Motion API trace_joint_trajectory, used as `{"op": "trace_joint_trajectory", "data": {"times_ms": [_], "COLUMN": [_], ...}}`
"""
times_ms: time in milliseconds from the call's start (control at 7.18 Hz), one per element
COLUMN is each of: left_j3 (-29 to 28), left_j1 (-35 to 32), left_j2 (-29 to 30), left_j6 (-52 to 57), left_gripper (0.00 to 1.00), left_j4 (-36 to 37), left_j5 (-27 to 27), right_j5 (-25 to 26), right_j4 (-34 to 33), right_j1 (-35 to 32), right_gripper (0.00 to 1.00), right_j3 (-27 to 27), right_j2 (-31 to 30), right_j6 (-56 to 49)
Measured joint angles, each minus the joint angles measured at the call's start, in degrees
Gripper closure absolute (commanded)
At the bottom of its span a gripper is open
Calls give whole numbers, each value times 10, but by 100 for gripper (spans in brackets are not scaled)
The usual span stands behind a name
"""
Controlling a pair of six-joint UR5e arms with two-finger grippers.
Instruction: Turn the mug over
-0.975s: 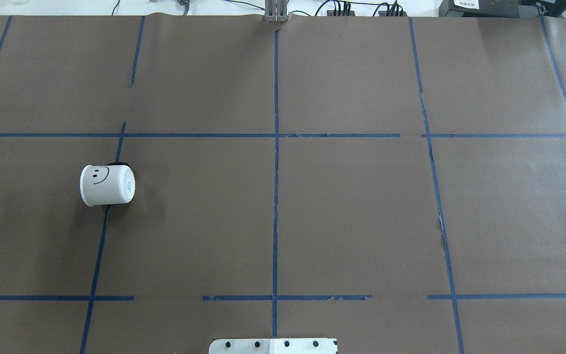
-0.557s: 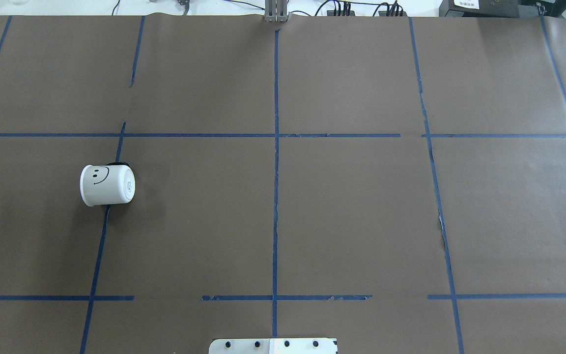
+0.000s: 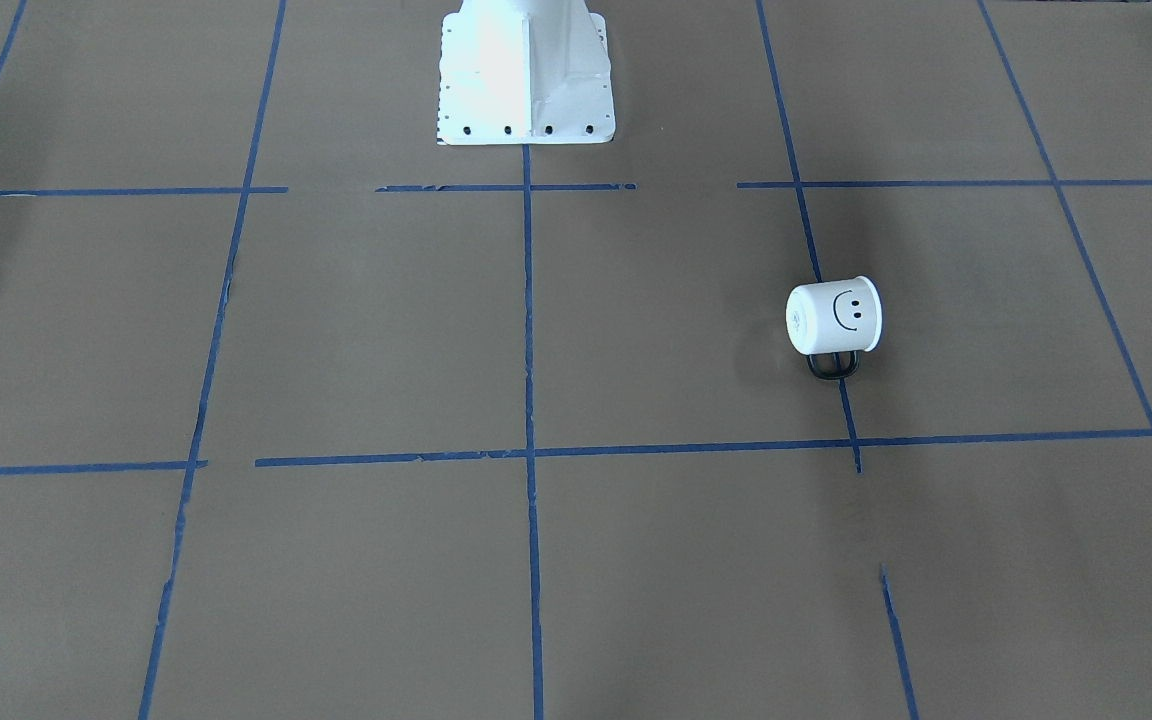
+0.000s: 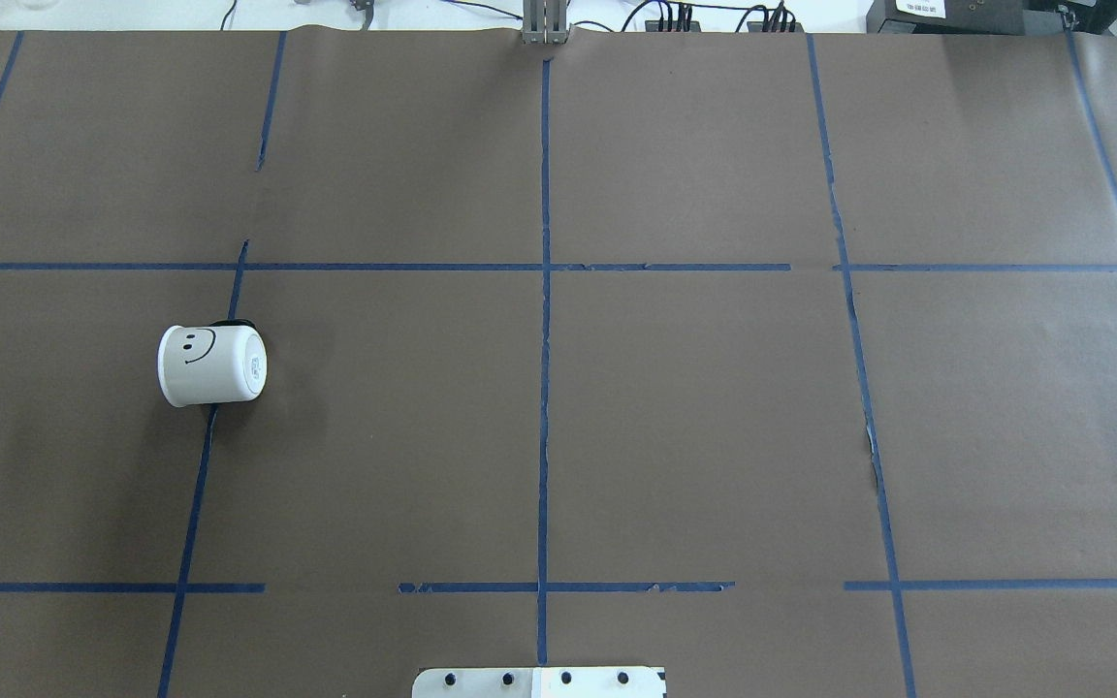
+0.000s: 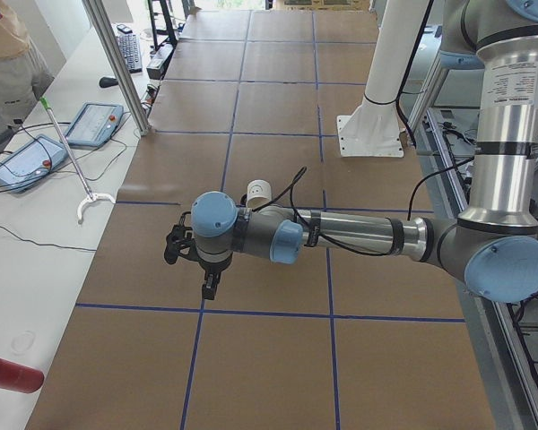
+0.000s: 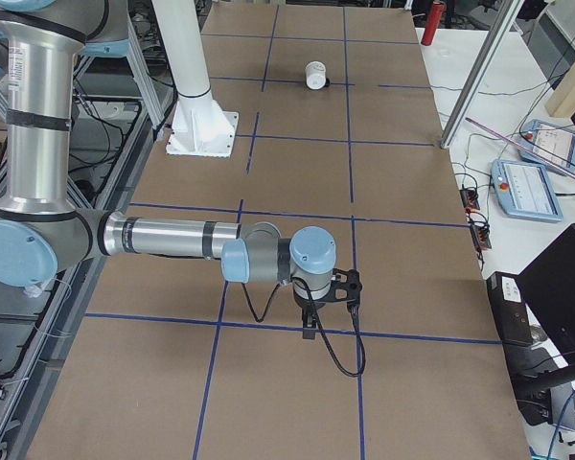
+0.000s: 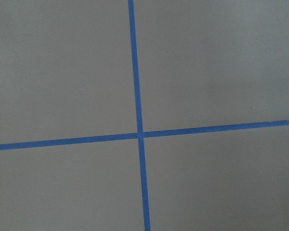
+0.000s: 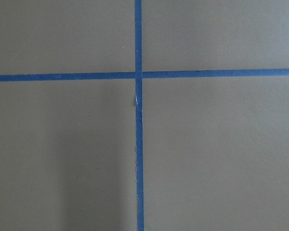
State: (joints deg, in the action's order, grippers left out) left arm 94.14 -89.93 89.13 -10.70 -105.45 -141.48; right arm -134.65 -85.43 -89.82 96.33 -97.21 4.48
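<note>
The mug (image 4: pixel 212 365) lies on its side across a tape line (image 4: pixel 192 504). It is well apart from my left claw (image 5: pixel 209 288) and farther still from my right claw (image 6: pixel 309 326). Both claws hang pointing down. Both claws' jaws are apart.

Table under brown paper (image 4: pixel 714 427), blue tape grid (image 4: pixel 545 388). Side bench (image 5: pixel 49 224): control tablet (image 5: pixel 94 121), keyboard (image 5: pixel 128 49), red cylinder (image 5: pixel 9 374) standing upright.
</note>
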Motion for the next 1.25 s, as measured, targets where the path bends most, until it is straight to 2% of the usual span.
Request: {"op": "trace_joint_trajectory", "data": {"times_ms": [279, 697, 836, 1254], "left_j3": [-9, -73, -92, -112], "left_j1": [36, 125, 153, 227], "left_j2": [-38, -56, -56, -40], "left_j6": [-157, -436, -494, -628], "left_gripper": [0, 0, 1, 1], "left_j4": [-155, -444, -525, -671], "left_j5": [1, 17, 25, 54], "right_j5": [0, 0, 0, 0], "right_j4": [0, 0, 0, 0], "right_j1": [0, 0, 0, 0], "right_gripper": [0, 0, 0, 0], "right_j3": [0, -1, -1, 0], "right_j2": [0, 0, 0, 0], "right_j6": [0, 0, 0, 0]}}
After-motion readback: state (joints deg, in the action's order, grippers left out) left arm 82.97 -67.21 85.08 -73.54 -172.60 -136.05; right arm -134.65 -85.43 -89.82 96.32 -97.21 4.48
